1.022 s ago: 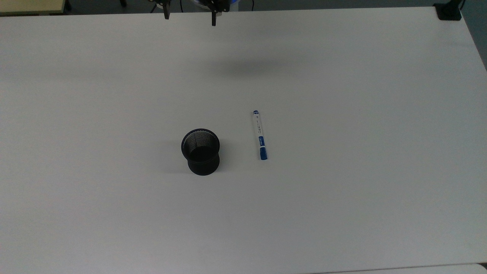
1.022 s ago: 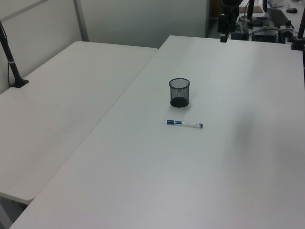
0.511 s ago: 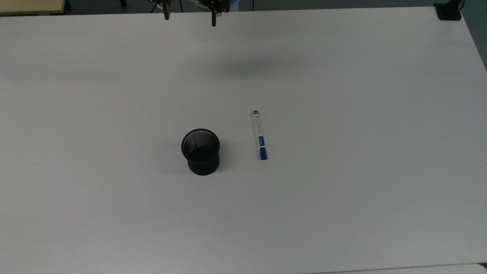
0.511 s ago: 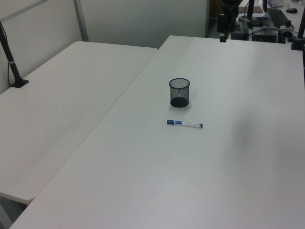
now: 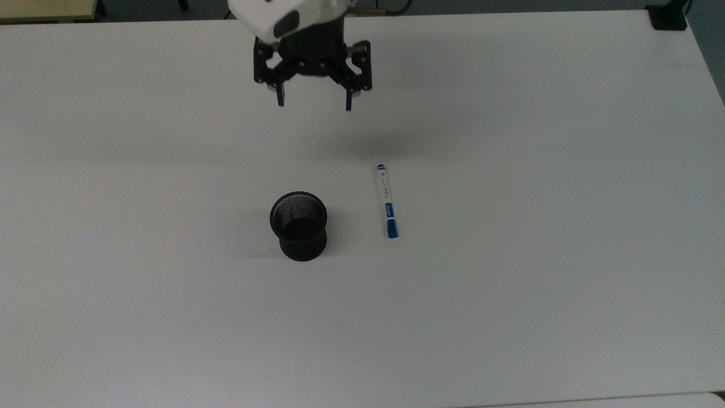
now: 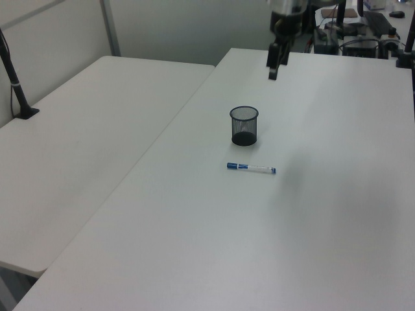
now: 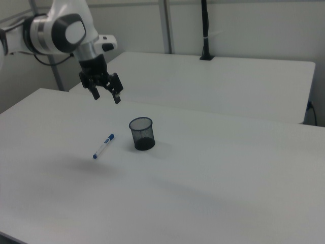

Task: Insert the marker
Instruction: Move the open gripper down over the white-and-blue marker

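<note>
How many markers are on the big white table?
1. The marker lies flat on the table, apart from the black mesh cup, on the top view's right of it.

The top view looks steeply down on the table [image 5: 510, 317] from high up, its far edge along the frame's top. The left view stands back and looks along the table [image 6: 350, 246] toward cluttered equipment at upper right. The right view faces across it from the other side — a second table behind. All three share the mesh cup [image 5: 299, 225] mid-frame.
</note>
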{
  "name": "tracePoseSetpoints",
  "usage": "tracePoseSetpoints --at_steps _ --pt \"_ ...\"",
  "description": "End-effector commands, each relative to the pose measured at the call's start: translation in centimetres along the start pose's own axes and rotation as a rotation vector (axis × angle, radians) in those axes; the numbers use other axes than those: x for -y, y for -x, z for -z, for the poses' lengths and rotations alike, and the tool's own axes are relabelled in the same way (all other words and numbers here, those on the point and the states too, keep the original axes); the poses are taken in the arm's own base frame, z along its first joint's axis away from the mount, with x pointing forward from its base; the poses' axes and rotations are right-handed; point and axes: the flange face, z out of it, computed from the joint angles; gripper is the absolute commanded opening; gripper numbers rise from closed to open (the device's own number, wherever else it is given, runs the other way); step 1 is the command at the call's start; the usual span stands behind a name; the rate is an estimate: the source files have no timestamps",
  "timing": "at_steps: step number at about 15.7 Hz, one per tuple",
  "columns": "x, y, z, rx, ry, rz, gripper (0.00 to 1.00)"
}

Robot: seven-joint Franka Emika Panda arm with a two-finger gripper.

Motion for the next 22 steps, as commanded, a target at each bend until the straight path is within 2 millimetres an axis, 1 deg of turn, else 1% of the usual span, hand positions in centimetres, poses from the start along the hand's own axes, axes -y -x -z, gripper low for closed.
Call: tracePoseSetpoints --at_steps 1,2,3,5,7,9,11,12,13,14,17,18,19,20,21,22 --pt "4.7 -1.4 -4.5 -0.013 -0.027 0.023 1.00" --pt "6.0 -1.6 -6.3 0.000 -0.022 0.035 1.00" --pt "7.0 -1.8 -7.6 0.006 -0.017 0.037 1.00" --pt "7.8 -2.2 -9.9 0.010 -0.017 0.038 1.00" --pt "8.2 -2.6 -11.9 0.006 -0.020 0.040 1.00" --pt "8.3 -2.9 -13.5 0.006 -0.024 0.038 0.94" --pt "8.6 -3.0 -15.5 0.025 -0.019 0.032 0.88" --pt "9.0 -3.0 -16.6 0.027 -0.017 0.020 0.88" --pt "10.1 -3.0 -17.3 0.015 -0.021 0.020 0.88" --pt "10.7 -3.2 -18.2 0.000 -0.025 0.011 0.87" --pt "11.5 -3.6 -21.2 -0.038 -0.019 0.003 0.87" --pt "12.2 -3.6 -21.5 -0.056 -0.020 -0.002 0.87" --pt "12.3 -3.7 -21.8 -0.066 -0.015 -0.010 0.86" --pt "12.6 -3.5 -22.7 -0.063 0.002 -0.003 0.81" --pt "12.9 -3.4 -23.5 -0.064 0.033 0.021 0.65" --pt "12.9 -3.3 -23.7 -0.065 0.045 0.029 0.54"
